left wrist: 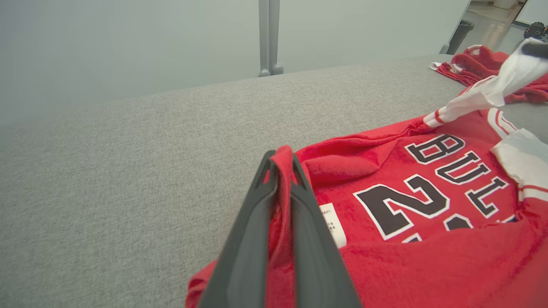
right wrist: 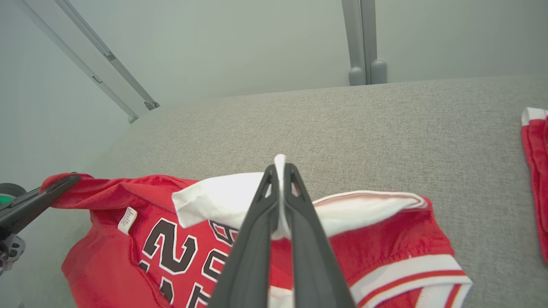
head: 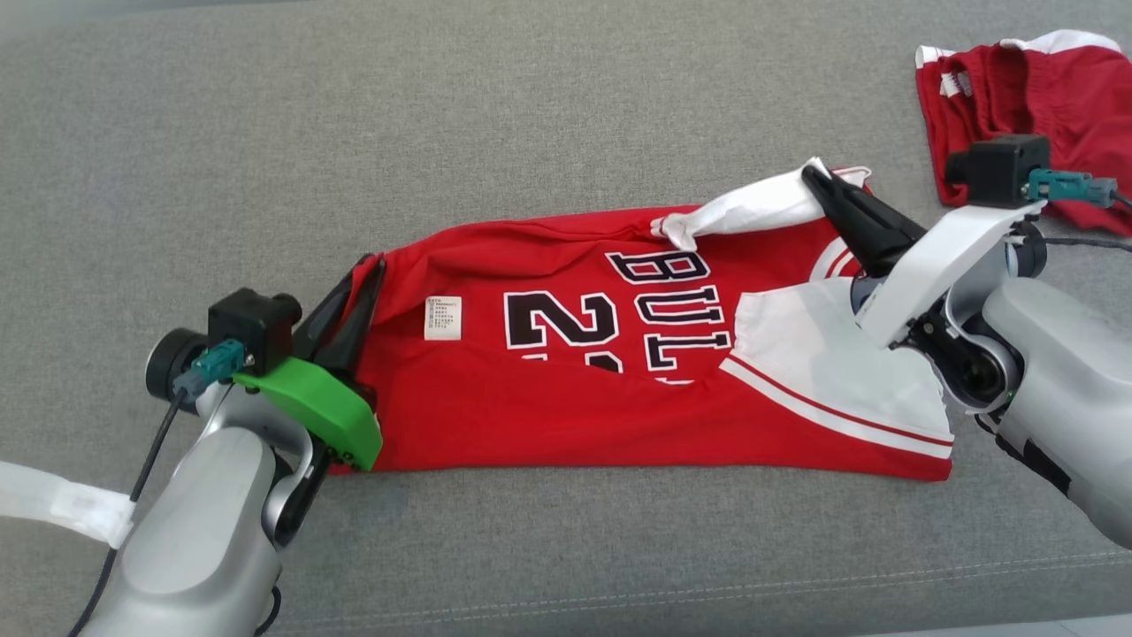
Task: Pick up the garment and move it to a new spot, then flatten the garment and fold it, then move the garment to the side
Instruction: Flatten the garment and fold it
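- The red jersey (head: 566, 389) lies across the grey upholstered surface (head: 354, 133), lettering up. It is partly doubled over itself, with its white trim toward my right.
- My left gripper (head: 370, 270) is clamped on the red hem corner at the jersey's far left edge. The left wrist view shows cloth pinched between the fingers.
- My right gripper (head: 814, 177) is clenched on a white strip near the shoulder, which is raised off the surface in a twisted band.
- I judge the fabric light, limp and thin. It has no stiffness, so it will sag and bunch between the two holds.
- The best places to take hold are the hem corners and trimmed edges, where doubled cloth gives the fingers more bite.
- A second red garment (head: 1026, 97) lies well apart at the far right, so I should keep clear of it.
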Controlling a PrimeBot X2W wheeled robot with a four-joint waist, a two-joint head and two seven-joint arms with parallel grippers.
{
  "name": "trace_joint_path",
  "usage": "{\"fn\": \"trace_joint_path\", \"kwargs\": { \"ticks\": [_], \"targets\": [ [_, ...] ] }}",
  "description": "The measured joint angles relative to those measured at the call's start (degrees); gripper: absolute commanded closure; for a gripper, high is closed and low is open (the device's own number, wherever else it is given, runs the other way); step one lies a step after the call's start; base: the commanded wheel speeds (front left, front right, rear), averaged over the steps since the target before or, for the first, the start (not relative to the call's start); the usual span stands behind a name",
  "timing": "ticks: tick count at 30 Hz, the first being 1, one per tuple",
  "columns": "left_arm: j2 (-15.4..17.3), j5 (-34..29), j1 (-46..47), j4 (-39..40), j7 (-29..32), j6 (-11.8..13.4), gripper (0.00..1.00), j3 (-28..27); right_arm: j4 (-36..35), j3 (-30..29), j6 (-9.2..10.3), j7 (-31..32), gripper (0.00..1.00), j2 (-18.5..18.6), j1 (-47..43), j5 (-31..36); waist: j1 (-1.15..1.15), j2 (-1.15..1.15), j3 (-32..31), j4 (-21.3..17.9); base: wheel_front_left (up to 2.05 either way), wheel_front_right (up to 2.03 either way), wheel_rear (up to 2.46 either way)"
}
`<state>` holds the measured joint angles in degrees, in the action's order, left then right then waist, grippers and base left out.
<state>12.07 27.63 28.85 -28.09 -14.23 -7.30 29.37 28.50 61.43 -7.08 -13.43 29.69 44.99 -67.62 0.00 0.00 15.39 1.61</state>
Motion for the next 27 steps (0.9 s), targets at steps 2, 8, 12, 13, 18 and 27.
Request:
{"fn": "trace_joint_path", "kwargs": {
  "ticks": [2,8,12,13,18,27],
  "targets": [
    [0.6,0.4,-1.4,0.5,0.0,0.0,1.0,0.6,-0.4,0.6,-0.04,0.0,1.0,0.3,-0.9,-0.1,0.0,0.0,-0.8,-0.1,0.0,0.0,0.0],
    [2.9,2.3,-4.0,1.2,0.0,0.0,1.0,2.4,-1.0,1.4,-0.04,-0.2,1.0,1.8,-3.2,-2.7,0.0,0.0,-2.9,-0.4,0.0,0.0,0.0],
    [3.7,3.9,-6.0,0.9,0.0,0.0,1.0,3.0,-1.8,2.7,-0.04,-0.2,1.0,2.2,-5.1,-3.7,0.0,0.0,-4.1,-0.5,0.0,0.0,0.0],
    [3.8,4.3,-6.4,0.8,0.0,0.0,1.0,3.1,-2.1,3.0,-0.04,-0.2,1.0,2.3,-5.4,-4.1,0.0,0.0,-4.3,-0.6,0.0,0.0,0.0],
    [4.2,5.5,-6.8,-0.7,0.2,0.0,1.0,3.5,-3.1,4.4,-0.04,0.7,1.0,2.9,-6.1,-6.4,0.0,0.0,-5.0,-0.7,0.0,0.0,0.0],
    [5.4,6.0,-6.8,-3.3,0.4,0.0,1.0,3.1,-6.2,6.3,-0.04,3.8,1.0,3.0,-8.1,-10.8,0.0,0.0,-5.2,-0.9,0.0,0.0,0.0]
  ]
}}
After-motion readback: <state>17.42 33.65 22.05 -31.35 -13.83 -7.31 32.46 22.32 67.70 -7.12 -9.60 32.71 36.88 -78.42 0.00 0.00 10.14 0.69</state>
